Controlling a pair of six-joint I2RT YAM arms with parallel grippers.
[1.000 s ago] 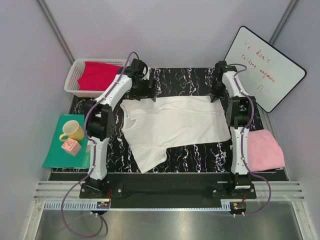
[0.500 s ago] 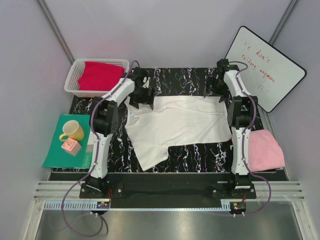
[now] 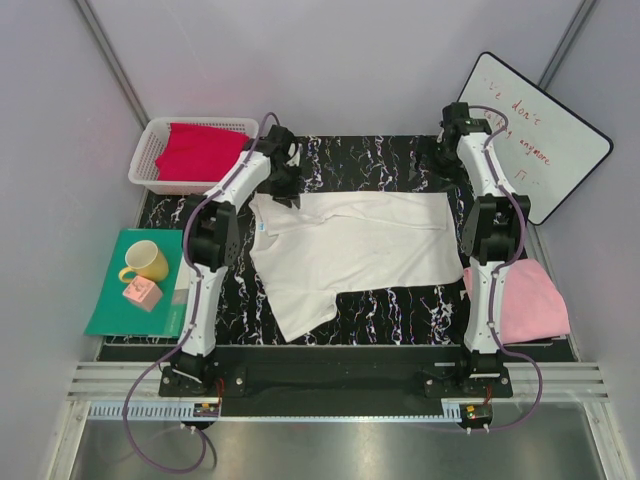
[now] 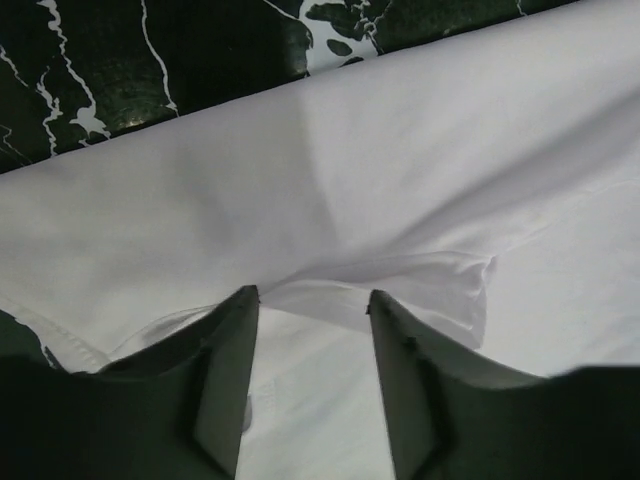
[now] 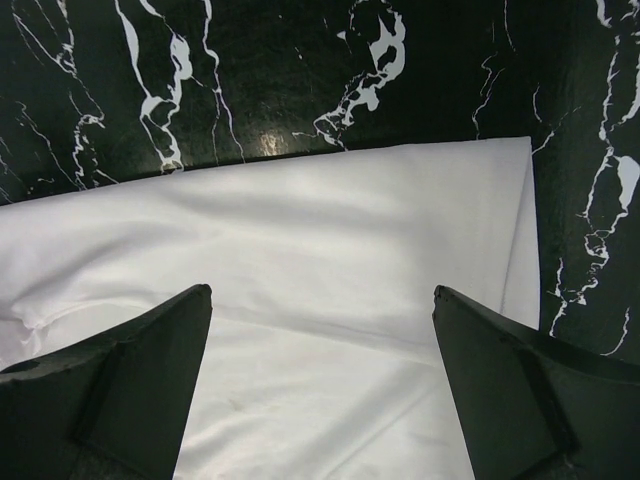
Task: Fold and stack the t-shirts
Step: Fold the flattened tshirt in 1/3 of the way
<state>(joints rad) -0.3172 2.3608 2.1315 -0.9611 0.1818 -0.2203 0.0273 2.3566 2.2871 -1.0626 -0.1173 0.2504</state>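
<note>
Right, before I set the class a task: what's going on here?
Two robot arms are working on a white t-shirt spread on the black marbled table. The left gripper is at its far left edge, jaws apart around a raised fold. The right gripper hovers wide open over the far right corner. A red t-shirt sits in the basket; a pink cloth lies at right.

A yellow mug (image 3: 146, 261) and pink block (image 3: 141, 292) sit on a teal mat (image 3: 112, 312), whiteboard (image 3: 530, 135) far right.

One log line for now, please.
white t-shirt: spread flat | left gripper: closing, at its far-left edge | right gripper: open, near its far-right corner
</note>
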